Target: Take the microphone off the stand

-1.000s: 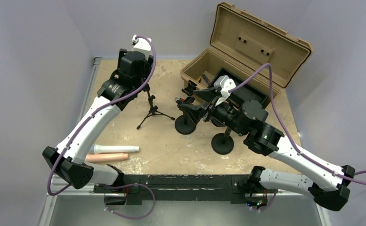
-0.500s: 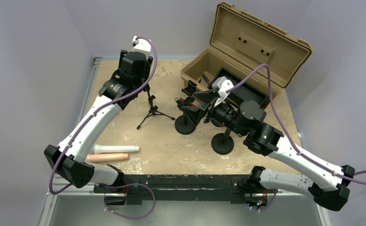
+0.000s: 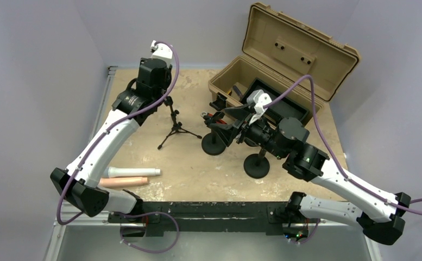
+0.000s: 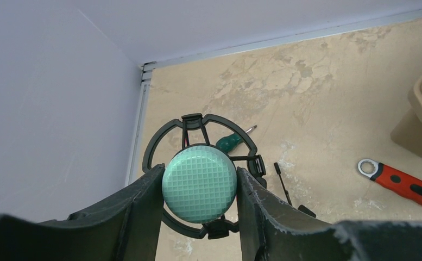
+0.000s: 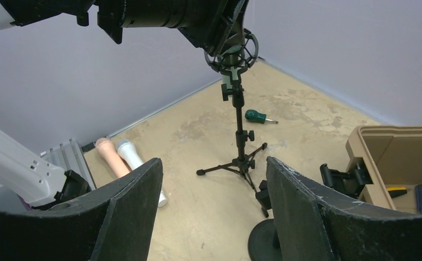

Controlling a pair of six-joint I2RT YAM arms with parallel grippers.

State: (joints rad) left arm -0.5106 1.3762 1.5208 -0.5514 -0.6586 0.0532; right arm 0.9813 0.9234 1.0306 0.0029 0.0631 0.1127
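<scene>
Beige mottled desk (image 3: pixel 197 168), lavender walls.

- Left gripper (image 4: pixel 199 176) is seen closed on the teal microphone (image 4: pixel 199 187), with a finger flush against each side of the grille head.
- The microphone body is still seated in the black shock mount (image 4: pixel 153 144), atop the tripod stand (image 3: pixel 174 122) near the far-left corner.
- Right gripper (image 5: pixel 213 163) is held wide open and empty over mid-desk, facing the stand (not bracing it).

Judgement: the pull should be kept slow and straight along the microphone's axis, since the light tripod may be lifted or tipped with it. The mast could be steadied by the right arm.

Against one second ago, the left wrist has been shifted slightly toward the far-left corner. The tripod feet are unchanged.
</scene>
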